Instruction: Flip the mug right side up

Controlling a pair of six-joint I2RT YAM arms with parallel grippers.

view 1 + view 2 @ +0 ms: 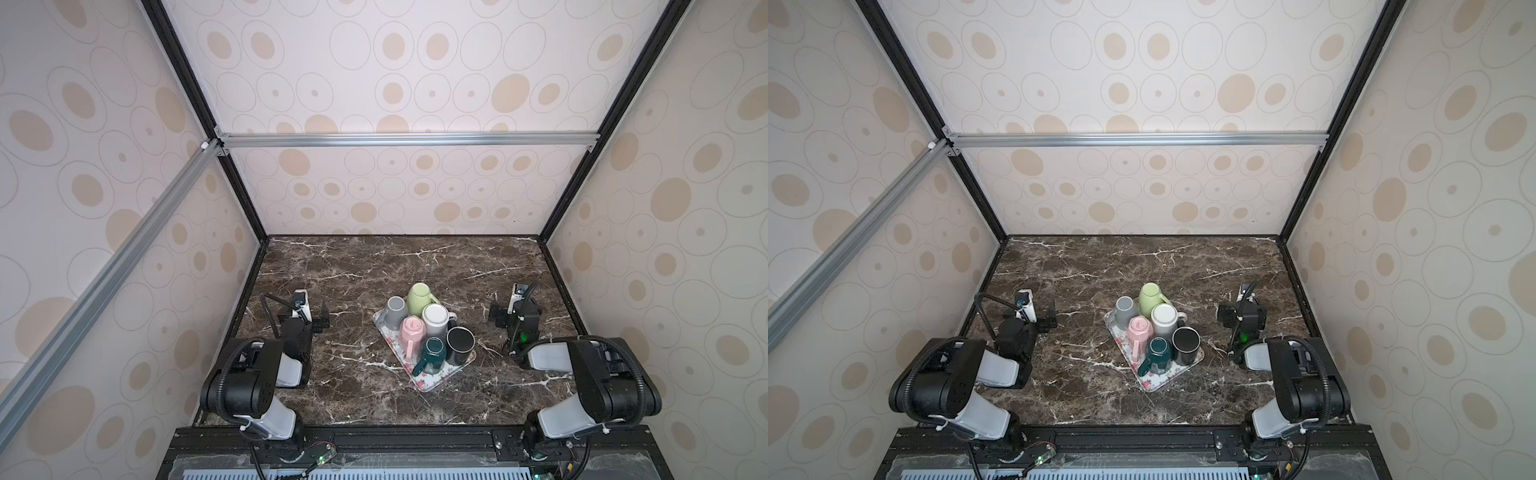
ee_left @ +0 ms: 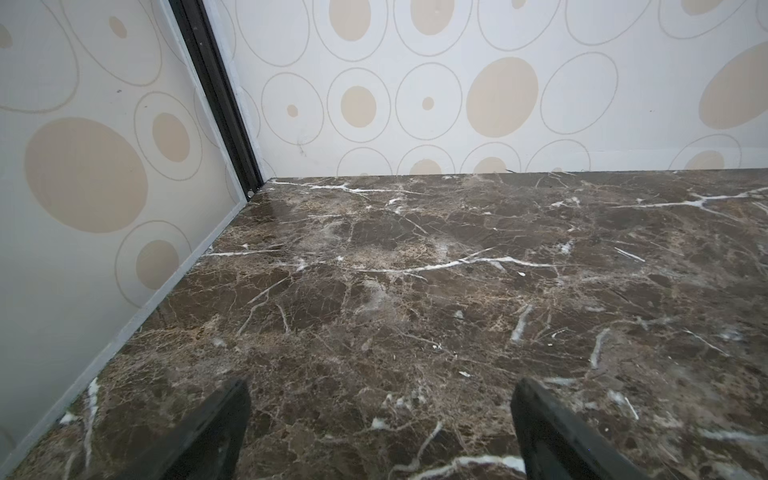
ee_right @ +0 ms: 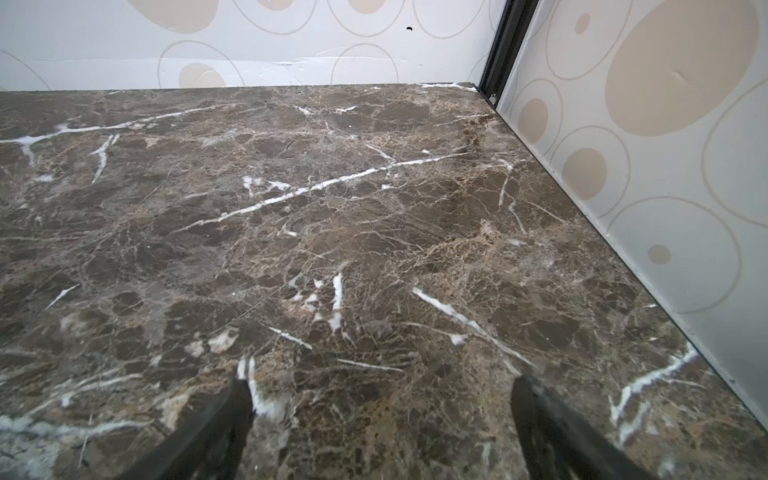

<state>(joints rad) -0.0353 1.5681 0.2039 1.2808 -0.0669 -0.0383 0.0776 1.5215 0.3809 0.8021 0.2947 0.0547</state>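
A flowered tray (image 1: 424, 384) (image 1: 1152, 384) sits mid-table in both top views and carries several mugs. The grey mug (image 1: 395, 311), green mug (image 1: 419, 298), white-bottomed mug (image 1: 435, 318), pink mug (image 1: 412, 332) and dark green mug (image 1: 432, 353) stand mouth down. The black mug (image 1: 460, 343) shows its dark inside. My left gripper (image 1: 311, 312) (image 2: 380, 388) rests open left of the tray, over bare marble. My right gripper (image 1: 515, 311) (image 3: 379, 384) stands open to the tray's right, with nothing between its fingers. Neither wrist view shows the mugs.
The brown marble table (image 1: 353, 270) is boxed in by patterned walls (image 1: 415, 195) on three sides, with black frame posts (image 1: 245, 199) at the back corners. Each gripper stands near a side wall.
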